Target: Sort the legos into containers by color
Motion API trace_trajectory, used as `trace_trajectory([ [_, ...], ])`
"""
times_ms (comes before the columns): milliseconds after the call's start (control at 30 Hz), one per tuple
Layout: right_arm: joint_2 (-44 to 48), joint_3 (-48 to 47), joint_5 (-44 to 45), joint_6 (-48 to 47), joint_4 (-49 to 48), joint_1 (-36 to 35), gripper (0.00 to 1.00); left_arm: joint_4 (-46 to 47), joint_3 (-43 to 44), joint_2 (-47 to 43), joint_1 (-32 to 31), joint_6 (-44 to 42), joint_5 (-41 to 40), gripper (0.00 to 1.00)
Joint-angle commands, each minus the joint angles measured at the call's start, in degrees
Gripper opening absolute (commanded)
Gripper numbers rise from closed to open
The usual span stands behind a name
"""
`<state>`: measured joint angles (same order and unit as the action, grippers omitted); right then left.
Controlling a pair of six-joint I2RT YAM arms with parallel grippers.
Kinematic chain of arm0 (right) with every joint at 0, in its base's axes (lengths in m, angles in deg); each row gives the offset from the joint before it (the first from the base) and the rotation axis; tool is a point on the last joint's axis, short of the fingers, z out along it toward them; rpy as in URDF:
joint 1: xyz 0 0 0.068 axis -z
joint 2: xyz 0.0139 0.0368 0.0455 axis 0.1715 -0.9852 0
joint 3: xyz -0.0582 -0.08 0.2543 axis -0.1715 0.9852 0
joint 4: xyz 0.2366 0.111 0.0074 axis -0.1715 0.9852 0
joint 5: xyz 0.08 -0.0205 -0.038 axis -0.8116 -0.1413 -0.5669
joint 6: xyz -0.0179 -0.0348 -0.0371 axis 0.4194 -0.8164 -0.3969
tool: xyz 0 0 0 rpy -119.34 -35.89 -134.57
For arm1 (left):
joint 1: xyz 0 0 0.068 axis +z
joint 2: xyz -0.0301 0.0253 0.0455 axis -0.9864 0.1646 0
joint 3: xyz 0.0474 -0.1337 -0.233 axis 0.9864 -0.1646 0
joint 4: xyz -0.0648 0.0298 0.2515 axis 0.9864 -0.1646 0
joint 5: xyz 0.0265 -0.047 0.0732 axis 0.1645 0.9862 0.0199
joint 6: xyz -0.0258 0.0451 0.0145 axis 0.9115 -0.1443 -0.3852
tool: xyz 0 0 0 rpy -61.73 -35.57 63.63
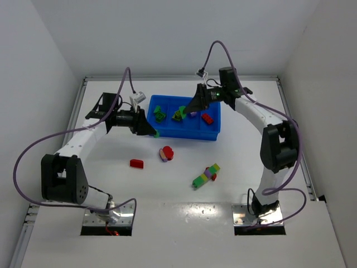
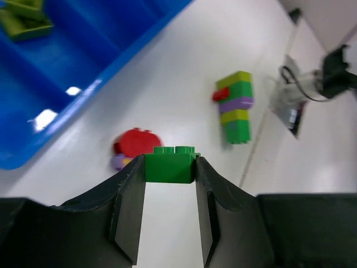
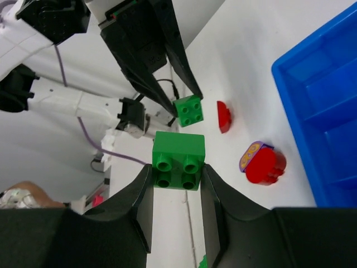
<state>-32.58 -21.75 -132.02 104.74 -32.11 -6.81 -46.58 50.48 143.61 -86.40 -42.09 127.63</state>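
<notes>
Two clamped green legos (image 2: pixel 170 166) (image 3: pixel 178 160), tray (image 2: pixel 83 56) cropped — blurry

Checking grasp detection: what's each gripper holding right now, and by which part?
Left gripper pinches a small green plastic brick by its two opposite side walls. Right gripper pinches a green four-stud plastic brick the same way.

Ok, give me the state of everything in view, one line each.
left gripper: shut on green lego.
right gripper: shut on other green lego.
tray: flat on the table, legos in its compartments.
multicolour stack: joined, lying on the table.
red lego: loose on the table.
red-purple piece: joined, on the table.
</notes>
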Motion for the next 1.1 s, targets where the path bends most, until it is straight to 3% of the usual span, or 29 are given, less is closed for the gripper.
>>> trace_trajectory([
  [0, -1.82, -4.60, 5.23, -2.63, 1.78, -1.07, 0.03, 6.04, 3.31, 0.88, 0.51, 1.33, -11.75, 0.25],
  [100, -3.50, -9.17, 12.89, -7.81, 9.07, -2.20, 0.03, 9.66, 6.99, 3.60, 0.51, 3.64, -19.59, 0.25],
  [267, -4.03, -11.02, 23.17, -9.14, 9.98, -2.74, 0.03, 10.90, 12.45, 9.22, -1.16, 4.95, -27.58, 0.36],
  [433, -4.82, -14.01, 26.70, -9.14, 10.50, -3.26, 0.03, 11.95, 17.11, 16.08, -2.30, 6.27, -29.00, 0.37],
  [700, -8.68, -19.45, 30.13, -10.20, 11.04, -4.31, 0.03, 14.32, 17.73, 21.71, -4.06, 7.94, -29.00, 0.39],
  [767, -10.17, -20.60, 30.66, -10.20, 11.56, -4.32, 0.03, 14.32, 17.73, 22.23, -4.06, 8.73, -29.62, 0.49],
  [800, -10.79, -21.91, 31.88, -10.89, 11.56, -4.32, 0.04, 14.32, 17.73, 22.24, -4.06, 8.73, -29.62, 0.68],
  [867, -12.90, -24.37, 32.59, -11.51, 12.17, -4.85, 0.04, 14.32, 17.73, 22.24, -4.06, 9.35, -30.23, 0.80],
  [1000, -16.85, -28.85, 33.12, -11.51, 12.70, -5.46, 0.04, 19.05, 15.11, 18.82, -2.40, 13.20, -28.22, 0.96],
  [1067, -18.00, -30.00, 33.64, -11.51, 11.05, -5.99, 0.04, 20.04, 14.57, 15.15, -1.70, 14.88, -28.21, 0.99],
])
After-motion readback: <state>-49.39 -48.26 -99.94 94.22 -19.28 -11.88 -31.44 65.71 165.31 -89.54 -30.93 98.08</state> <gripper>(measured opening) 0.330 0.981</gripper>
